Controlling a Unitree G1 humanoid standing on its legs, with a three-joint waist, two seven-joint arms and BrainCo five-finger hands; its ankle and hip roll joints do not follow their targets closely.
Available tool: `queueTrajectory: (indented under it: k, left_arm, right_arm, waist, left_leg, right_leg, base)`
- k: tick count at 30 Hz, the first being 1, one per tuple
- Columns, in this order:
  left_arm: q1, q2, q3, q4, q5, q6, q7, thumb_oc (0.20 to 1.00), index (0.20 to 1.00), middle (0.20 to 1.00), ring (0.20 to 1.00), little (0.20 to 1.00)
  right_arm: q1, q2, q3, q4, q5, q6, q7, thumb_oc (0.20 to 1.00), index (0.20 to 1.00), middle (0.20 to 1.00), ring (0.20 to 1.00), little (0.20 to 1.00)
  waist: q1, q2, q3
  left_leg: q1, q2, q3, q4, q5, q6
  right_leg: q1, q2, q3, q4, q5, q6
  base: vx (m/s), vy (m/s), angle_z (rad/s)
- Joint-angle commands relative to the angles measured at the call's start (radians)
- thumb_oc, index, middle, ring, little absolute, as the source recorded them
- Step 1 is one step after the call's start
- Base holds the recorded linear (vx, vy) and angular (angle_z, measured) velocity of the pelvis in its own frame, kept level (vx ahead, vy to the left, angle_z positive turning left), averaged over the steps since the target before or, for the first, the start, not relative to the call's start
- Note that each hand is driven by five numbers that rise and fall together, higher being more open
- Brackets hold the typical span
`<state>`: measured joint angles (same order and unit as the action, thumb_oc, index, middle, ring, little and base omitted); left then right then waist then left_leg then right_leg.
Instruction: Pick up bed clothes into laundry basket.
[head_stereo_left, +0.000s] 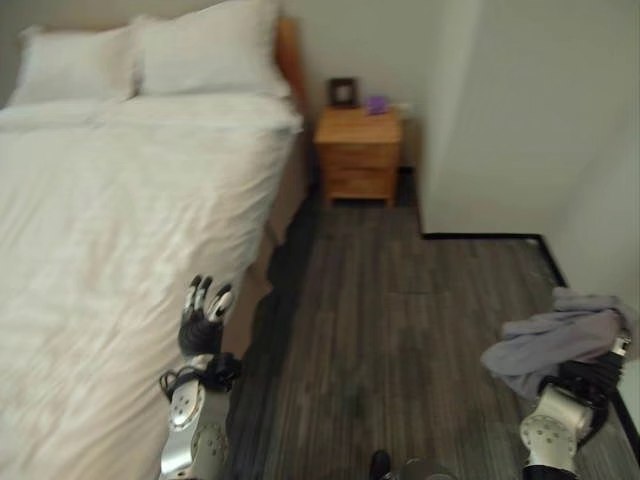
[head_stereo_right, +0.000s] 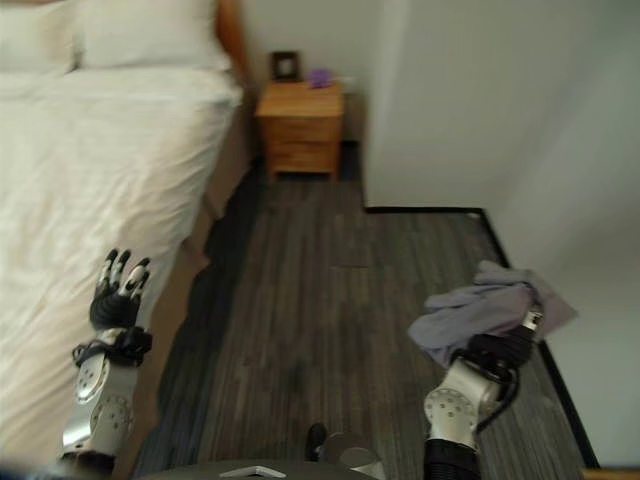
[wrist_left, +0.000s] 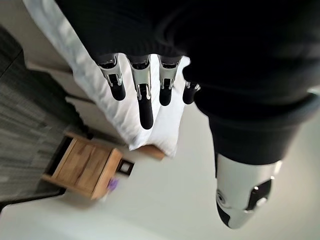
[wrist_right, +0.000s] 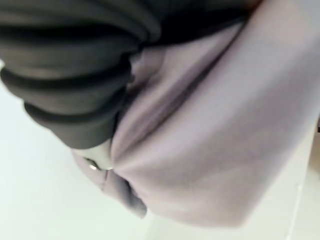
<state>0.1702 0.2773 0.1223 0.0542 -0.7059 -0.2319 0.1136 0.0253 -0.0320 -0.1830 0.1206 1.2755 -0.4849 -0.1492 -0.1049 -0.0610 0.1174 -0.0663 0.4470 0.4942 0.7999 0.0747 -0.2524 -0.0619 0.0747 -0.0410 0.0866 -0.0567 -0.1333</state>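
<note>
Lilac cloth (head_stereo_right: 490, 305) bunches over the right hand (head_stereo_right: 497, 352), whose fingers are buried in it, closed to grip it; the hand seems raised to carry the cloth clear of the floor (head_stereo_right: 320, 300), near the wall (head_stereo_right: 470, 100). It looks soft, crumpled, draping in loose folds. By the bed (head_stereo_left: 110, 220), the left hand (head_stereo_left: 203, 315) hangs idle, fingers straight and empty.

- A bed (head_stereo_left: 120, 230) under a white cover takes up the left of the room, two white pillows (head_stereo_left: 150, 55) at its wooden headboard (head_stereo_left: 291, 60).
- Just beside the headboard stands a wooden nightstand (head_stereo_left: 358, 152) with drawers.
- On it sit a small dark picture frame (head_stereo_left: 343, 92) and a small purple object (head_stereo_left: 376, 104).
- Dark wood-plank floor (head_stereo_left: 400, 330).
- Pale plain walls (head_stereo_left: 500, 110) with a black baseboard (head_stereo_left: 480, 236).
</note>
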Motion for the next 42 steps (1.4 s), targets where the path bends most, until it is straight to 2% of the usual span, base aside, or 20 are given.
queueTrajectory:
  k: [1, 2, 3, 5, 7, 10, 14, 16, 17, 18, 20, 21, 22, 23, 25, 27, 29, 30, 35, 42]
  left_arm:
    - [-0.070, 0.012, 0.007, -0.068, -0.011, -0.068, 0.012, 1.000, 1.000, 1.000, 1.000, 1.000]
    - [-0.072, 0.003, 0.012, -0.065, -0.010, -0.070, 0.024, 1.000, 1.000, 1.000, 1.000, 1.000]
    - [-0.070, -0.007, 0.023, -0.063, 0.008, -0.075, 0.031, 1.000, 1.000, 1.000, 1.000, 1.000]
    - [-0.070, -0.012, 0.044, -0.054, 0.011, -0.083, 0.043, 1.000, 1.000, 1.000, 1.000, 1.000]
    - [-0.086, -0.011, 0.054, -0.032, 0.011, -0.090, 0.052, 1.000, 1.000, 1.000, 1.000, 1.000]
    - [-0.116, 0.003, 0.053, -0.034, 0.014, -0.099, 0.045, 1.000, 1.000, 1.000, 1.000, 1.000]
    - [-0.119, 0.025, 0.030, -0.049, 0.039, -0.098, 0.027, 1.000, 1.000, 1.000, 1.000, 1.000]
    - [-0.110, 0.046, 0.034, -0.047, 0.052, -0.094, 0.028, 1.000, 1.000, 1.000, 1.000, 1.000]
    - [-0.107, 0.052, 0.034, -0.037, 0.057, -0.088, 0.032, 1.000, 1.000, 1.000, 1.000, 1.000]
    - [-0.104, 0.049, 0.032, -0.034, 0.056, -0.078, 0.024, 1.000, 1.000, 1.000, 1.000, 1.000]
    - [-0.079, 0.041, 0.039, -0.044, 0.043, -0.069, 0.019, 1.000, 1.000, 1.000, 1.000, 1.000]
    - [-0.067, 0.032, 0.037, -0.047, 0.032, -0.062, 0.014, 1.000, 1.000, 1.000, 1.000, 1.000]
    - [-0.056, 0.030, 0.036, -0.051, 0.026, -0.055, 0.009, 1.000, 1.000, 1.000, 1.000, 1.000]
    - [-0.045, 0.031, 0.035, -0.058, 0.020, -0.051, 0.001, 1.000, 1.000, 1.000, 1.000, 1.000]
    - [-0.017, 0.035, 0.029, -0.076, 0.014, -0.040, -0.015, 1.000, 1.000, 1.000, 1.000, 1.000]
    - [-0.006, 0.033, 0.022, -0.083, 0.003, -0.034, -0.025, 1.000, 1.000, 1.000, 1.000, 1.000]
    - [-0.007, 0.026, 0.011, -0.077, -0.007, -0.032, -0.025, 1.000, 1.000, 1.000, 1.000, 1.000]
    - [-0.020, 0.012, -0.009, -0.070, -0.007, -0.027, -0.025, 1.000, 1.000, 1.000, 1.000, 1.000]
    - [-0.021, -0.001, -0.033, -0.065, -0.014, -0.013, -0.038, 1.000, 1.000, 1.000, 1.000, 1.000]
    - [-0.005, -0.010, -0.030, -0.068, -0.015, -0.001, -0.038, 1.000, 1.000, 1.000, 1.000, 1.000]
  right_arm:
    - [-0.063, -0.120, -0.003, -0.137, -0.028, 0.020, 0.064, 0.200, 0.200, 0.200, 0.200, 0.200]
    - [-0.068, -0.125, 0.025, -0.139, -0.025, 0.038, 0.075, 0.200, 0.200, 0.200, 0.200, 0.200]
    - [-0.063, -0.126, 0.052, -0.126, -0.023, 0.068, 0.099, 0.200, 0.200, 0.200, 0.200, 0.200]
    - [-0.078, -0.124, 0.076, -0.124, -0.021, 0.092, 0.113, 0.200, 0.200, 0.200, 0.200, 0.200]
    - [-0.066, -0.118, 0.106, -0.130, -0.007, 0.128, 0.138, 0.200, 0.200, 0.200, 0.200, 0.200]
    - [-0.028, -0.127, 0.129, -0.152, 0.001, 0.178, 0.175, 0.200, 0.200, 0.200, 0.200, 0.200]
    - [0.039, -0.137, 0.149, -0.160, -0.028, 0.211, 0.191, 0.200, 0.200, 0.200, 0.200, 0.200]
    - [0.050, -0.132, 0.153, -0.164, -0.031, 0.218, 0.201, 0.200, 0.200, 0.200, 0.200, 0.200]
    - [0.044, -0.132, 0.163, -0.165, -0.030, 0.209, 0.203, 0.200, 0.200, 0.200, 0.200, 0.200]
    - [0.046, -0.131, 0.164, -0.169, -0.027, 0.214, 0.208, 0.200, 0.200, 0.200, 0.200, 0.200]
    - [0.036, -0.132, 0.177, -0.160, -0.034, 0.213, 0.211, 0.200, 0.200, 0.200, 0.200, 0.200]
    - [0.023, -0.133, 0.190, -0.157, -0.039, 0.209, 0.207, 0.200, 0.200, 0.200, 0.200, 0.200]
    - [0.013, -0.134, 0.200, -0.152, -0.039, 0.210, 0.202, 0.200, 0.200, 0.200, 0.200, 0.200]
    - [0.004, -0.135, 0.210, -0.147, -0.044, 0.210, 0.201, 0.200, 0.200, 0.200, 0.200, 0.200]
    - [-0.025, -0.142, 0.231, -0.140, -0.055, 0.220, 0.195, 0.200, 0.200, 0.200, 0.200, 0.200]
    - [-0.040, -0.143, 0.244, -0.141, -0.063, 0.227, 0.191, 0.200, 0.200, 0.200, 0.200, 0.200]
    - [-0.022, -0.149, 0.237, -0.155, -0.068, 0.231, 0.185, 0.200, 0.200, 0.200, 0.200, 0.200]
    - [0.014, -0.154, 0.229, -0.172, -0.067, 0.246, 0.192, 0.200, 0.200, 0.200, 0.200, 0.200]
    - [0.064, -0.165, 0.204, -0.178, -0.081, 0.251, 0.194, 0.200, 0.200, 0.200, 0.200, 0.200]
    - [0.080, -0.150, 0.208, -0.175, -0.080, 0.254, 0.190, 0.200, 0.200, 0.200, 0.200, 0.200]
  waist:
    - [0.060, 0.029, 0.015]
    - [0.076, 0.035, 0.021]
    - [0.100, 0.043, 0.031]
    - [0.122, 0.051, 0.038]
    - [0.129, 0.056, 0.045]
    - [0.125, 0.057, 0.059]
    - [0.114, 0.033, 0.079]
    - [0.134, 0.040, 0.102]
    - [0.152, 0.051, 0.110]
    - [0.152, 0.055, 0.115]
    - [0.194, 0.062, 0.107]
    - [0.223, 0.062, 0.094]
    - [0.250, 0.056, 0.078]
    - [0.268, 0.048, 0.068]
    - [0.307, 0.026, 0.045]
    - [0.326, 0.005, 0.020]
    - [0.318, 0.000, 0.013]
    - [0.290, -0.003, 0.008]
    - [0.261, -0.006, 0.010]
    - [0.259, 0.005, -0.005]
  left_leg:
    - [-0.041, -0.175, -0.172, -0.292, 0.035, 0.100]
    - [-0.026, -0.223, -0.288, -0.322, 0.003, 0.118]
    - [0.010, -0.296, -0.460, -0.399, -0.045, 0.138]
    - [0.035, -0.403, -0.659, -0.457, -0.131, 0.162]
    - [0.066, -0.456, -0.740, -0.477, -0.183, 0.184]
    - [0.100, -0.511, -0.728, -0.565, -0.262, 0.222]
    - [0.120, -0.550, -0.633, -0.700, -0.238, 0.260]
    - [0.094, -0.526, -0.577, -0.689, -0.230, 0.262]
    - [0.069, -0.510, -0.544, -0.682, -0.211, 0.260]
    - [0.061, -0.502, -0.532, -0.684, -0.202, 0.265]
    - [0.041, -0.480, -0.466, -0.694, -0.182, 0.276]
    - [0.031, -0.473, -0.425, -0.702, -0.174, 0.280]
    - [0.035, -0.468, -0.384, -0.708, -0.189, 0.276]
    - [0.032, -0.465, -0.345, -0.713, -0.190, 0.276]
    - [0.025, -0.462, -0.277, -0.725, -0.188, 0.277]
    - [0.025, -0.459, -0.222, -0.759, -0.172, 0.269]
    - [0.025, -0.453, -0.222, -0.787, -0.153, 0.259]
    - [0.018, -0.437, -0.202, -0.804, -0.114, 0.249]
    - [0.026, -0.420, -0.220, -0.817, -0.097, 0.234]
    - [0.055, -0.417, -0.235, -0.838, -0.088, 0.224]
  right_leg:
    - [0.087, -0.194, -0.089, -0.099, 0.018, 0.175]
    - [0.075, -0.186, -0.024, -0.086, 0.025, 0.186]
    - [0.049, -0.172, 0.080, -0.068, 0.033, 0.211]
    - [0.006, -0.138, 0.214, -0.044, 0.053, 0.234]
    - [-0.033, -0.106, 0.333, -0.032, 0.083, 0.256]
    - [-0.092, -0.119, 0.410, -0.024, 0.121, 0.296]
    - [-0.194, -0.193, 0.408, -0.068, 0.233, 0.369]
    - [-0.228, -0.218, 0.245, -0.009, 0.164, 0.334]
    - [-0.221, -0.250, 0.101, 0.072, 0.115, 0.295]
    - [-0.204, -0.262, 0.036, 0.126, 0.090, 0.275]
    - [-0.155, -0.328, -0.162, 0.233, 0.035, 0.246]
    - [-0.105, -0.356, -0.254, 0.261, 0.004, 0.235]
    - [-0.045, -0.382, -0.313, 0.276, -0.035, 0.243]
    - [-0.010, -0.398, -0.344, 0.268, -0.031, 0.248]
    - [0.035, -0.398, -0.358, 0.236, -0.012, 0.270]
    - [0.078, -0.374, -0.376, 0.115, 0.009, 0.288]
    - [0.058, -0.340, -0.330, 0.050, -0.006, 0.284]
    - [0.075, -0.311, -0.326, -0.045, 0.016, 0.271]
    - [0.099, -0.280, -0.318, -0.096, 0.027, 0.267]
    - [0.149, -0.268, -0.341, -0.131, 0.030, 0.267]
  base:
    - [0.04, 0.109, -3.55]
    - [0.08, 0.172, -2.99]
    - [0.12, 0.202, -2.69]
    - [0.08, 0.168, -2.14]
    - [-0.02, 0.185, -3.49]
    - [-0.16, 0.281, -1.40]
    - [-0.31, 0.314, -0.75]
    - [-0.36, 0.163, -0.92]
    - [-0.34, 0.116, -1.22]
    - [-0.33, 0.152, -1.42]
    - [-0.28, 0.162, -1.03]
    - [-0.16, 0.110, -0.81]
    - [-0.11, 0.039, -1.28]
    - [-0.09, -0.013, -1.90]
    - [-0.11, -0.038, -1.83]
    - [-0.04, -0.083, -1.22]
    - [-0.02, -0.141, -0.77]
    - [-0.03, -0.159, -0.45]
    - [0.02, -0.103, 0.10]
    - [0.03, -0.025, 0.05]
